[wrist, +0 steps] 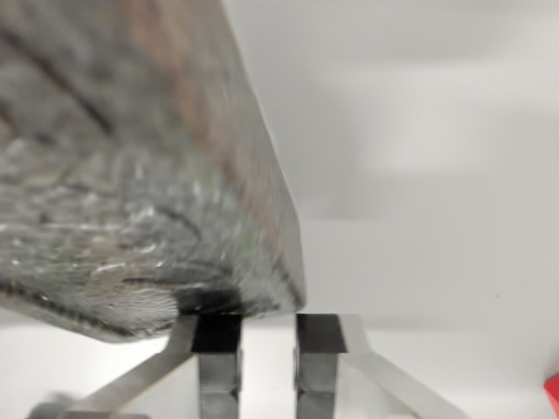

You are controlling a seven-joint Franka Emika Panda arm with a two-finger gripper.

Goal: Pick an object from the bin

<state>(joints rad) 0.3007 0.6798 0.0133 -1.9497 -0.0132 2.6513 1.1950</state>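
Wrist view, heavily blurred. Gripper [266, 349] at 6 o'clock, two dark-padded fingers [217, 345] pointing up from the lower edge. Grey, glittery flat object [131, 175] filling the 9 to 12 o'clock region, tilted, brownish along its right edge, lower corner sitting at the fingertips. Narrow gap visible between the pads below that corner; cannot tell whether clamped on the object or merely parted beneath it. White bin surface [419, 175] behind, from 12 through 4 o'clock. Red sliver [553, 393] at the 4 o'clock edge, unidentifiable.
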